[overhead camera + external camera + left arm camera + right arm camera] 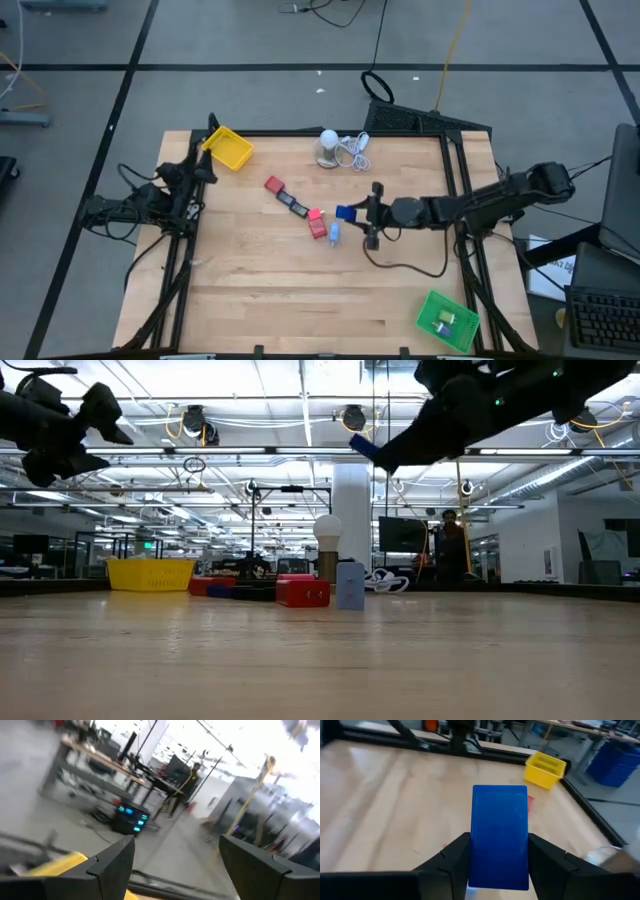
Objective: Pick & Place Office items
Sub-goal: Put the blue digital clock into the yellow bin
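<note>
Fingers of right gripper (497,865) clamped on flat glossy blue block (500,835), left gripper (175,865) fingers spread.

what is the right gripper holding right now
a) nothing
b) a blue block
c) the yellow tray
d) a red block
b) The right wrist view shows the right gripper shut on a blue block, lifted above the table; the yellow tray sits far off at the table's corner.
</note>
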Available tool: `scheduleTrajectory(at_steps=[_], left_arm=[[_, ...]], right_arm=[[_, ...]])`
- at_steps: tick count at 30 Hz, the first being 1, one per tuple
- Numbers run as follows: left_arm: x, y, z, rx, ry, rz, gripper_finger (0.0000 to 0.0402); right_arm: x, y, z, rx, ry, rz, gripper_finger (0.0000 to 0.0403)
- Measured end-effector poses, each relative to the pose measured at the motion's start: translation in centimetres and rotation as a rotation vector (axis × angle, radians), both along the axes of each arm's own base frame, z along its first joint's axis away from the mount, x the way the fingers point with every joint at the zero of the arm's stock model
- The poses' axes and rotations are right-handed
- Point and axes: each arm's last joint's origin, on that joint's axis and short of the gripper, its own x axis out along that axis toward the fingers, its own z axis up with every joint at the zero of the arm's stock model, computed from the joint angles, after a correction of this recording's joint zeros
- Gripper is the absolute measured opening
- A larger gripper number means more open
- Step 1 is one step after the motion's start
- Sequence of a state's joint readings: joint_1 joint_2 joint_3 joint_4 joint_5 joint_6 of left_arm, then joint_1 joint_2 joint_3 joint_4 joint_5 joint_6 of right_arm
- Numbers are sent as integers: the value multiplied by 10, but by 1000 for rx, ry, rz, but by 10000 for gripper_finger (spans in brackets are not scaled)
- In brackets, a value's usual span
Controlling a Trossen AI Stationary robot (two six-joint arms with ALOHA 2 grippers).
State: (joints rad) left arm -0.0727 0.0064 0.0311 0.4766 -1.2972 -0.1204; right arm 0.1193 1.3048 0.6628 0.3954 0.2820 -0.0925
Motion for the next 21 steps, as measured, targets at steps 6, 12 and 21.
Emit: scheduleTrajectory(at_steps=[6, 12, 21], left_arm=[[5, -3, 2, 16, -194, -233, 294], [22, -16, -4, 363, 147, -712, 294], [34, -31, -6, 494, 130, -1199, 294]], right_arm=[[2, -23, 2, -37, -12, -43, 155], [5, -37, 9, 23, -97, 65, 155], [11, -44, 6, 28, -130, 100, 158]])
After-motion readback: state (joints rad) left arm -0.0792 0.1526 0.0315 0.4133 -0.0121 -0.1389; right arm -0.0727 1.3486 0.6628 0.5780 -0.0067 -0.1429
